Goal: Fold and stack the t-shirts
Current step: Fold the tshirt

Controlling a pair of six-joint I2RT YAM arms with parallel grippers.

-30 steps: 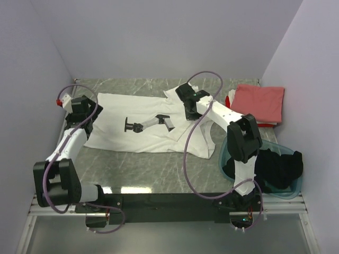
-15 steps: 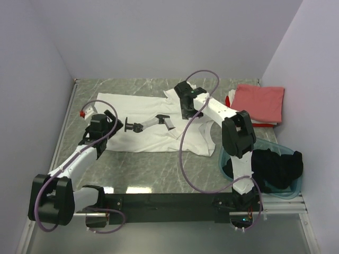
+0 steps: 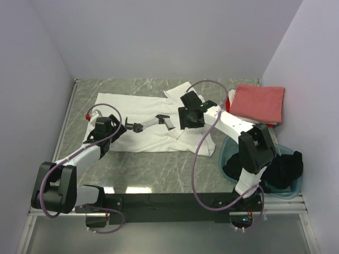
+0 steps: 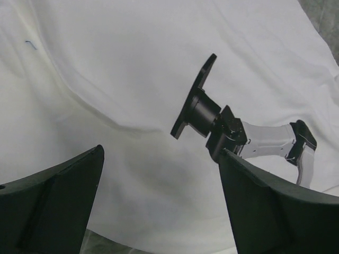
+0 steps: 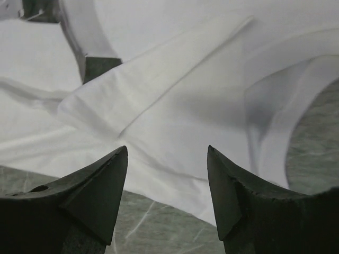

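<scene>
A large white t-shirt (image 3: 139, 106) with a dark graphic (image 3: 151, 123) lies spread on the marble table, its right side folded inward. My left gripper (image 3: 116, 127) hovers open over the shirt's left part; the left wrist view shows the white cloth (image 4: 116, 79) and the graphic (image 4: 212, 119) beyond my open left gripper (image 4: 161, 152). My right gripper (image 3: 186, 123) hangs open above the folded right edge, and in the right wrist view it (image 5: 167, 149) holds nothing over the white cloth (image 5: 175, 106). A folded salmon-pink t-shirt (image 3: 258, 102) tops a stack at the back right. A black t-shirt (image 3: 278, 168) sits in the tub.
A translucent teal tub (image 3: 229, 150) stands at the near right beside the right arm's base. A red edge (image 3: 231, 99) shows under the pink stack. Grey walls close in the table on the left, back and right. Bare marble (image 3: 153, 169) shows in front of the shirt.
My right gripper opened, let go of the white shirt's fold and drew back toward me. My left arm swung from the shirt's left edge inward over the cloth.
</scene>
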